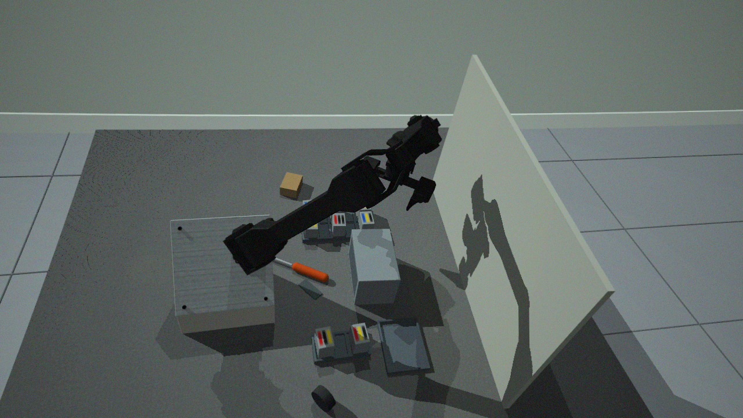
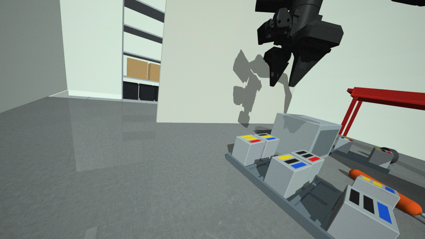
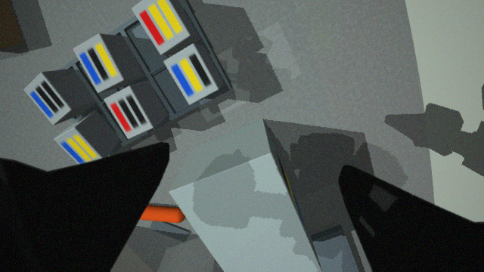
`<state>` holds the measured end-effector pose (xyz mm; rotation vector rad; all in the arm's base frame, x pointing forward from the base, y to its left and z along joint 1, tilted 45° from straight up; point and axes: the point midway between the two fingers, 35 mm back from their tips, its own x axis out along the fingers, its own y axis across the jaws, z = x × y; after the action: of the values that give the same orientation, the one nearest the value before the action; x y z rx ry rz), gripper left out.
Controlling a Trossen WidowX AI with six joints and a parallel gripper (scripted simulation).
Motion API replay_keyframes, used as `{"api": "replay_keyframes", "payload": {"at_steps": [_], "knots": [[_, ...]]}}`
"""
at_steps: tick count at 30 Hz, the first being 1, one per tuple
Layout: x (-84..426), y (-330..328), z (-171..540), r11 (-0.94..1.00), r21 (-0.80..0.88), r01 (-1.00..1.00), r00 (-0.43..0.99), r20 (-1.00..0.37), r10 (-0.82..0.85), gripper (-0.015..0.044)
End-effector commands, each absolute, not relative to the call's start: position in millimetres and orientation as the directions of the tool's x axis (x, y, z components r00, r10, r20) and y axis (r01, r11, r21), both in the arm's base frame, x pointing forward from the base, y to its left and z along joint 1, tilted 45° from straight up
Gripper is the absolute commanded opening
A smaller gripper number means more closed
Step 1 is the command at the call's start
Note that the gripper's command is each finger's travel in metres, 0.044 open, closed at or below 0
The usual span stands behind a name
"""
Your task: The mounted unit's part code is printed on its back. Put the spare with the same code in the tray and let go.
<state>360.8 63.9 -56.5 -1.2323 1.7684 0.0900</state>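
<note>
Top view: the tray [image 1: 406, 347] [image 3: 334, 251] lies on the near side, just right of the two-block rack [image 1: 341, 359] [image 2: 375, 167], and holds no spare. The mounted unit [image 1: 375, 259] [image 2: 294, 133] [image 3: 242, 204] stands between that rack and the six-block rack [image 1: 327, 240] [image 2: 252, 178] [image 3: 179, 114] on the far side. Exterior view: the gripper [image 1: 395, 189] [image 2: 281, 86] [image 3: 255, 162] is open, fingers pointing down, nothing held. Wrist view: the unit's coded face is steeply angled; yellow and blue slivers are visible, but the full code is unreadable. An orange-handled screwdriver [image 1: 310, 272] [image 2: 408, 203] [image 3: 164, 214] lies left of the unit.
</note>
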Motion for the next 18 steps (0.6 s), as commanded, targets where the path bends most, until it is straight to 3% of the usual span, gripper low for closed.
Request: {"api": "replay_keyframes", "payload": {"at_steps": [1, 12, 18], "knots": [[327.8, 87.5, -113.3, 0.132, -0.047, -0.99, -0.058, -0.72, -0.692, 0.044], [326.0, 88.5, -116.0, 0.111, -0.026, -0.993, -0.058, -0.719, -0.692, 0.044], [323.6, 60.3, -144.7, 0.111, -0.027, -0.993, -0.058, -0.718, -0.693, 0.03]]}}
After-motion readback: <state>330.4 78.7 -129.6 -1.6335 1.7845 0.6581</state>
